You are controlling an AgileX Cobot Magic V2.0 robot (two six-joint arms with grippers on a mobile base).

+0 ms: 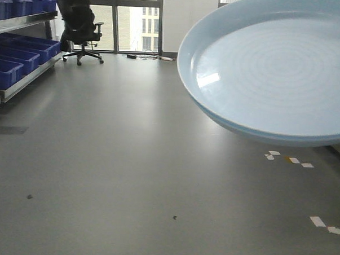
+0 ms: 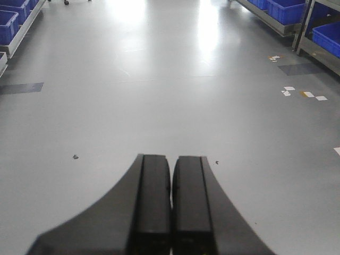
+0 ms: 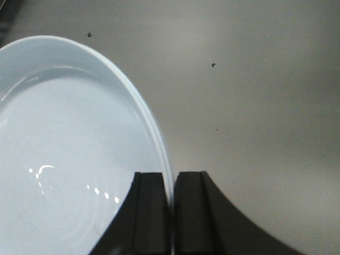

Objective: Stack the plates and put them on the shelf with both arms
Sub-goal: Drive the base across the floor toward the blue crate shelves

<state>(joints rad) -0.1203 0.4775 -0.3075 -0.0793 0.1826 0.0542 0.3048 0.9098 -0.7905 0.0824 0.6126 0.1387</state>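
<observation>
Pinching the plate by its rim, my right pincer is closed on it, with one black finger inside the edge and one outside. The plate is pale blue and shiny, with small bright spots of light on it. From the front it is up in the air at the top right, tipped so I can see into it, high over the floor. No second plate sits under it. My left pincer is closed with its fingers pressed together and nothing between them. The grey floor has a few dark specks and bits of white tape. Far off on the left are blue bins on a shelf, and a black chair stands by the windows.
</observation>
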